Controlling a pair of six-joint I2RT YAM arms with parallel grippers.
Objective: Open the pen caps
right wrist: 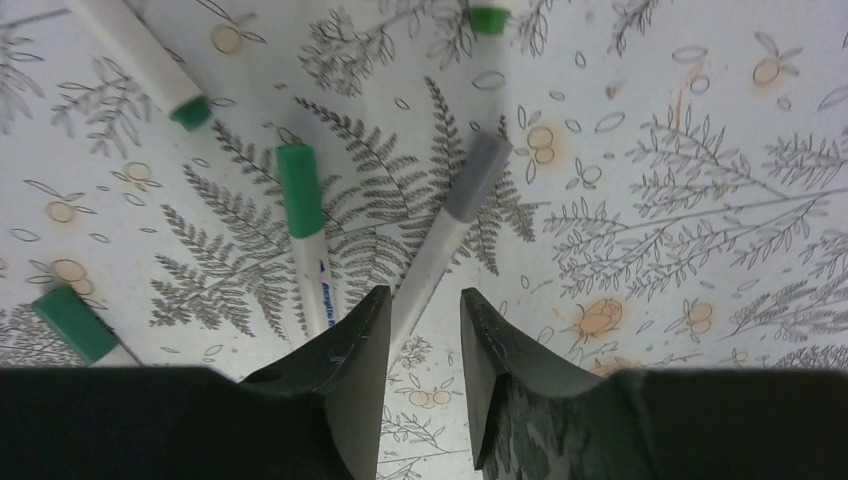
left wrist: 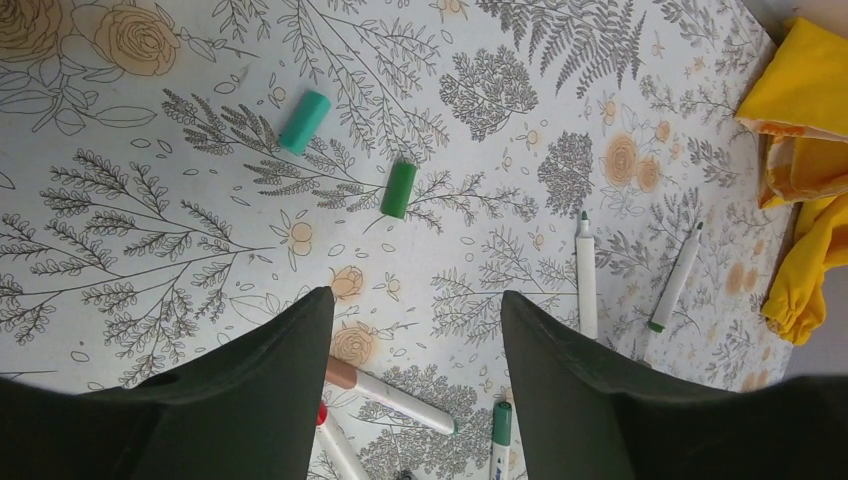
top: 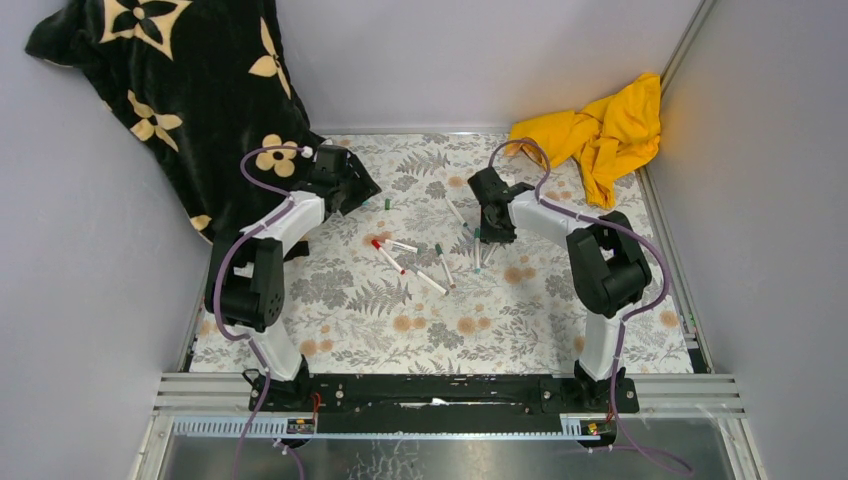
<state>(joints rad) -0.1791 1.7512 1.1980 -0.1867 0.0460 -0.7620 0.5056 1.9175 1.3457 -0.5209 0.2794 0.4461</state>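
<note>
1. The left gripper point(left wrist: 418, 300) stands open over the floral tablecloth point(left wrist: 150, 250), with nothing between its fingers.
2. In its wrist view, a loose green cap point(left wrist: 399, 189) lies at 12 o'clock from the gap, near the fingertips but apart from them. A loose teal cap point(left wrist: 304, 121) lies farther out at 11 o'clock.
3. At 7 o'clock a red cap point(left wrist: 321, 413), seated on its pen, shows beside the left finger. At 5 o'clock a green-capped pen point(left wrist: 501, 425) shows against the right finger.
4. At 3 o'clock lies an uncapped pen point(left wrist: 586, 280), tip pointing to 12. A second uncapped pen point(left wrist: 675, 280) lies tilted beyond it, near the yellow cloth point(left wrist: 800, 90).
5. The right gripper point(right wrist: 425, 300) has its jaws narrowly parted, with tablecloth visible through the gap and nothing clamped.
6. At 1 o'clock from that gap sits a grey cap point(right wrist: 478, 175) on a white pen. The barrel slants down to the left finger's inner edge, and I cannot tell if they touch.
7. At 11 o'clock a second green cap point(right wrist: 300, 190) sits on its pen. A third green cap point(right wrist: 75, 325) lies at 9 o'clock, well apart.
</note>
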